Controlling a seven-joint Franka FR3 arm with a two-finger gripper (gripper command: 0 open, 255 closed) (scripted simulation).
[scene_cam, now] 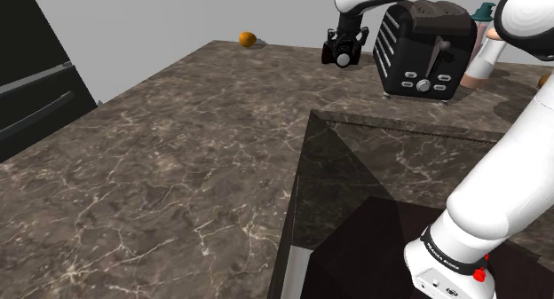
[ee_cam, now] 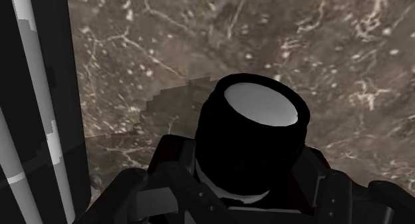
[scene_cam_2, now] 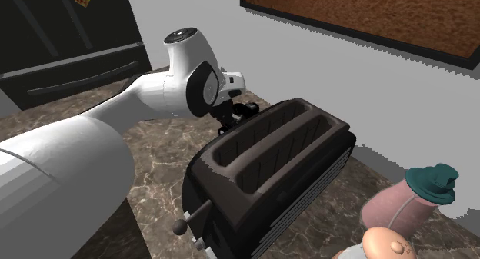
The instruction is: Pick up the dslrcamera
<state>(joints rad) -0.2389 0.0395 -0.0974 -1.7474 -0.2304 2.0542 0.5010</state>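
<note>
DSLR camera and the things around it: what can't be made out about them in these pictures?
Camera: in the wrist view its body runs off the bottom edge; in the second exterior view the arm and toaster hide most of it.
Orange thing, shoulder view: too small to identify.
Pink bottle, shoulder view: partly behind the toaster and arm.

The toaster stands on the table, beyond the stand. The camera is over the table, just beside the toaster on the shoulder view's left. A bottle stands behind the toaster. A small round thing lies at the table's far edge, well apart.
</note>
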